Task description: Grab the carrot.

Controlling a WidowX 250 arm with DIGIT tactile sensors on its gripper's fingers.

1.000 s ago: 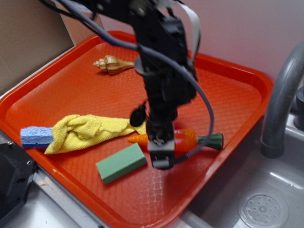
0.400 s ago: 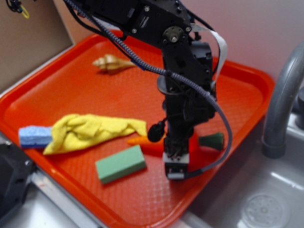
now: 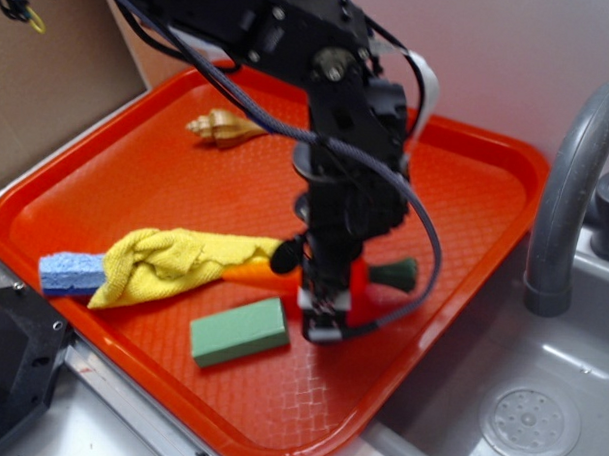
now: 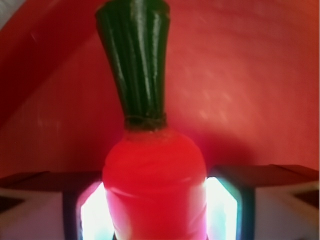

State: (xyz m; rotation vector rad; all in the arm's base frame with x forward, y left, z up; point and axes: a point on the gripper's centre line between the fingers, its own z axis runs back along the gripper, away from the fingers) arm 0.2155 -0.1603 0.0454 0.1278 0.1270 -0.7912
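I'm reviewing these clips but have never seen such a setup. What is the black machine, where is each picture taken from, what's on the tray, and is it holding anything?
The black machine is a small robot arm; its tip is a gripper, two fingers that close like tongs. One picture comes from a camera standing off to the side, looking down at an orange tray next to a sink. The other comes from a camera on the arm's wrist, looking along the fingers.

On the tray lie a toy carrot, a yellow cloth, a blue sponge, a green block and a seashell.

In the wrist view the carrot's orange body sits between the two fingers, which press on both sides, with its green stem pointing away. So the gripper looks closed on the carrot. Whether it has left the tray, I cannot tell.
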